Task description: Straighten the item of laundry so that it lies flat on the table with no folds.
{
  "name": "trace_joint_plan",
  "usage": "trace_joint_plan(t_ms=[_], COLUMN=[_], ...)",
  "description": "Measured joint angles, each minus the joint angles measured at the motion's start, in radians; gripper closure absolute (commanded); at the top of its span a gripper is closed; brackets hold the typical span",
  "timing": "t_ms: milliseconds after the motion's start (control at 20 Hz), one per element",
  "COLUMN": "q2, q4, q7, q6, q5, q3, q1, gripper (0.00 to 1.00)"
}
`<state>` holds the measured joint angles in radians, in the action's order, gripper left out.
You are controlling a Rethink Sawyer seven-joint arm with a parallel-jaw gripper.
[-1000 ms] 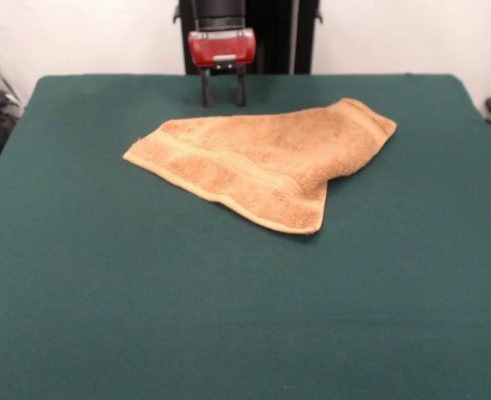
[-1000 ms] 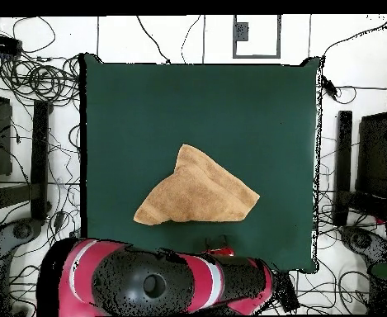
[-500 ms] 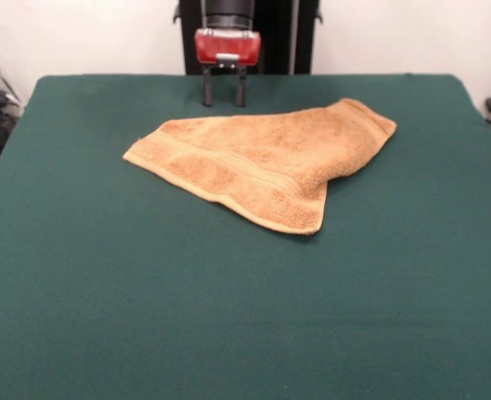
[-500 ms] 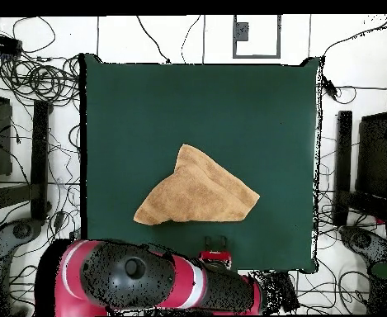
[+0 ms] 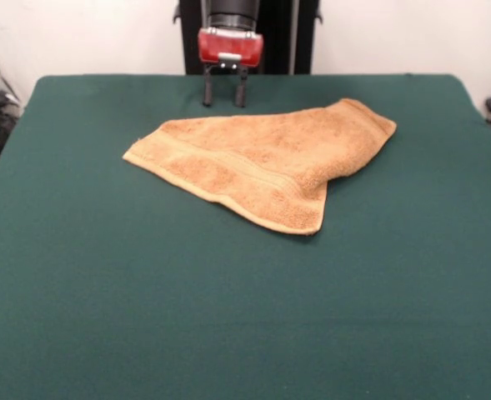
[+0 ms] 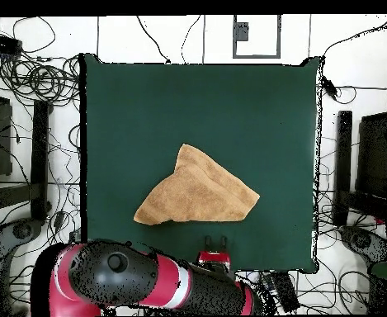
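The orange-tan towel point(image 5: 266, 158) lies folded over itself in a rough triangle on the green table point(image 5: 228, 317), a woven band running along its near edge. From above, the towel point(image 6: 198, 195) sits a little toward the robot's side of the table point(image 6: 196, 107). My gripper point(image 5: 224, 98) hangs behind the towel's far edge, its two dark fingers apart and open with nothing between them. In the overhead view the gripper point(image 6: 215, 243) stands just past the towel's lower edge, apart from it.
The red and black arm point(image 6: 139, 281) crosses below the table's bottom edge in the overhead view. Cables and stands point(image 6: 31, 82) lie on the floor around the table. A black post point(image 5: 295, 33) stands behind the table.
The gripper has kept its place behind the towel. The arm's red body has swung left in the overhead view. The towel has not moved.
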<state>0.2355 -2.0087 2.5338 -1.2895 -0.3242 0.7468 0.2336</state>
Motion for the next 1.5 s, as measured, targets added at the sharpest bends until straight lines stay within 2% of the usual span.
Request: trace_joint_plan(t_ms=[250, 650, 1250, 1500], q2=[0.015, 0.028, 0.088, 0.096], q4=[0.007, 0.039, 0.040, 0.042], q7=[0.000, 0.000, 0.000, 0.000], q6=[-0.019, -0.043, -0.166, -0.179], q5=[0.001, -0.060, -0.006, 0.003], q3=[0.011, 0.030, 0.046, 0.049], q1=[0.003, -0.021, -0.035, -0.035], gripper=[0.00, 0.00, 0.00, 0.00])
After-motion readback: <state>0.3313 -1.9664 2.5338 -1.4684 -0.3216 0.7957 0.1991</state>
